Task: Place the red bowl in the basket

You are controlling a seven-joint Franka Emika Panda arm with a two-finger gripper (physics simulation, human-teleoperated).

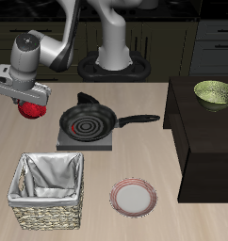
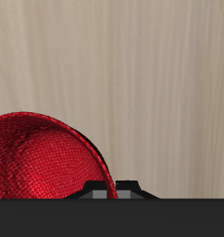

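Looking down from the exterior camera, we see the gripper lowered onto the red bowl, which sits toward the back of the light wooden table, just beside the frying pan. The arm's white and grey wrist covers most of the bowl from above, so only a rounded red patch shows beneath it. We can tell from only one view whether the jaws are spread or closed on the bowl: the exterior view hides them behind the wrist body, but the wrist view shows both fingertips close together, with the bowl's rim between them. In the wrist view the red bowl fills a large part of the frame, its textured red surface curving up very close to the camera, with the pale wood grain of the table behind it. The frying pan is black with a dark spiral inside and rests on a grey square stove plate, its handle reaching toward the dark cabinet. An olive-green bowl stands on top of that cabinet. The basket, woven and lined with grey cloth, stands near the table's front edge, well apart from the red bowl, and a flat plate with a pinkish rim lies beside the basket.
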